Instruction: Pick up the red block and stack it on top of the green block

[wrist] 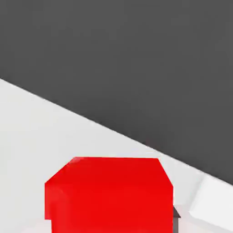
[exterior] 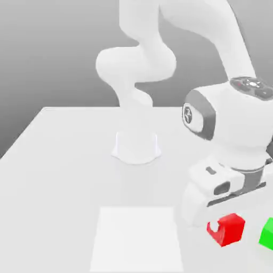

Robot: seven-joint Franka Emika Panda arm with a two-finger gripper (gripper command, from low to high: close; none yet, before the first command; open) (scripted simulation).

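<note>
In the exterior view my gripper (exterior: 224, 229) is low over the table near the front right, its hand tilted. It is shut on the red block (exterior: 230, 228), a small plain cube; one white fingertip (exterior: 215, 229) presses against the face of the block towards the exterior view's left. The other finger is hidden behind the block. The green block (exterior: 267, 233) sits just to the exterior view's right of the red one, a small gap apart, cut by the picture's edge. The hand view has the red block (wrist: 109, 195) very close, with the white table around it.
The arm's round white base (exterior: 136, 146) stands at the middle of the white table (exterior: 64, 160). A paler square patch (exterior: 137, 237) lies on the table towards the front. Beyond the table's edge (wrist: 91, 119) in the hand view is dark background.
</note>
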